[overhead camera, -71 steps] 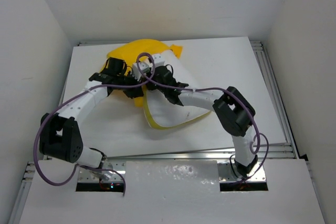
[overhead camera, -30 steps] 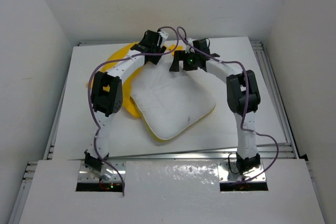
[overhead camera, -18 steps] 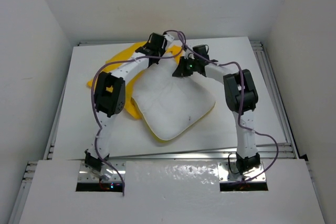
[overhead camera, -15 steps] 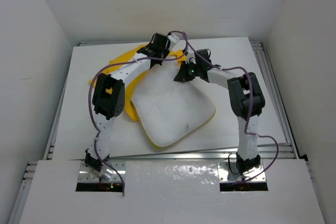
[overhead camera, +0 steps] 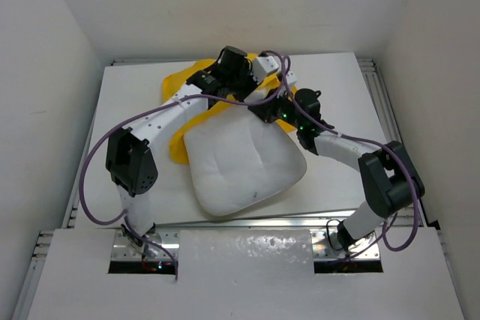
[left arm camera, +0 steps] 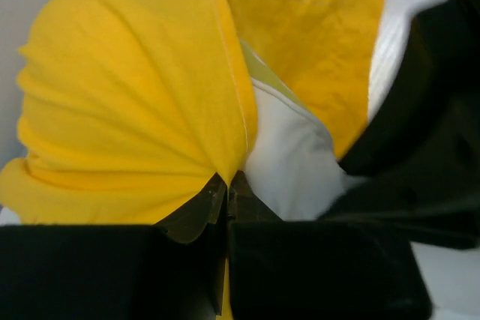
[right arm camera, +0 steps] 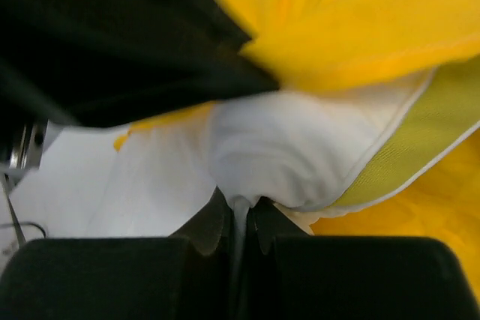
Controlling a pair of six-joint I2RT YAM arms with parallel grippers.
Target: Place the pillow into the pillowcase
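The white pillow [overhead camera: 244, 166] lies in the middle of the table. The yellow pillowcase [overhead camera: 184, 80] is bunched at its far end, with a strip showing at the pillow's left side. My left gripper [overhead camera: 238, 88] is at the pillow's far edge, shut on a fold of the pillowcase [left arm camera: 127, 95]; the pillow [left arm camera: 292, 162] shows just beside its jaws. My right gripper [overhead camera: 264, 110] is close beside it, shut on a pinch of the pillow [right arm camera: 300, 148]. The pillowcase's hem [right arm camera: 420, 155] runs around that corner. The print on the pillowcase is hidden.
The white table [overhead camera: 337, 88] has metal rails along its right edge [overhead camera: 390, 125] and near edge. White walls close in the back and both sides. Purple cables loop over both arms near the grippers.
Both arms have risen and swung right, the right elbow out to the right. The grippers are close together at the pillow's far edge. The yellow rim under the pillow's near edge no longer shows.
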